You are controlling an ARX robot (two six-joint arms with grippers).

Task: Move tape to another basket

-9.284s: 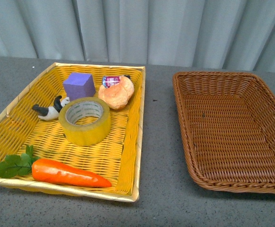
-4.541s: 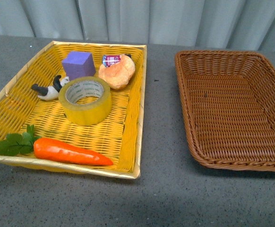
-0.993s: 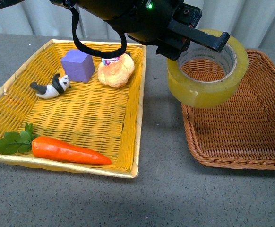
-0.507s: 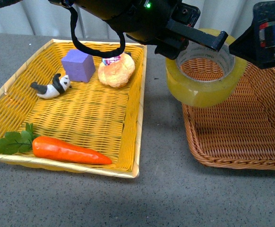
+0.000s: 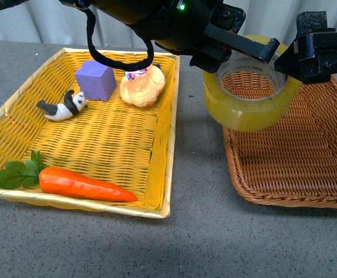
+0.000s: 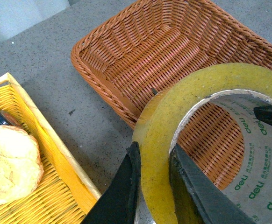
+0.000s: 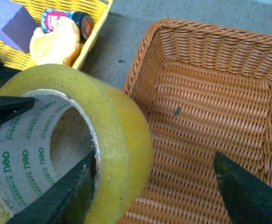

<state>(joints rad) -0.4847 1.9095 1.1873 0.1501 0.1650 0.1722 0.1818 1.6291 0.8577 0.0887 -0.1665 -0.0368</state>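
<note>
The tape (image 5: pixel 252 98) hangs in the air over the left rim of the basket (image 5: pixel 307 174), its wall pinched between the 2 fingers of the left gripper (image 6: pixel 153 147). The right gripper (image 7: pixel 153 158) is spread, 1 finger inside the core and 1 well outside. Beside the basket, the yellow tray (image 5: pixel 18 116) holds a purple block (image 5: pixel 95 80), panda figure (image 5: pixel 61 107), bun (image 5: pixel 142 87), small can (image 5: pixel 135 74) and carrot (image 5: pixel 84 185).

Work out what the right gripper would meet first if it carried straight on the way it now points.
Most likely the tape: the right gripper is open, and the roll's yellow wall appears to sit between its fingers. The brown basket lies beyond it. Depth is hard to judge.
</note>
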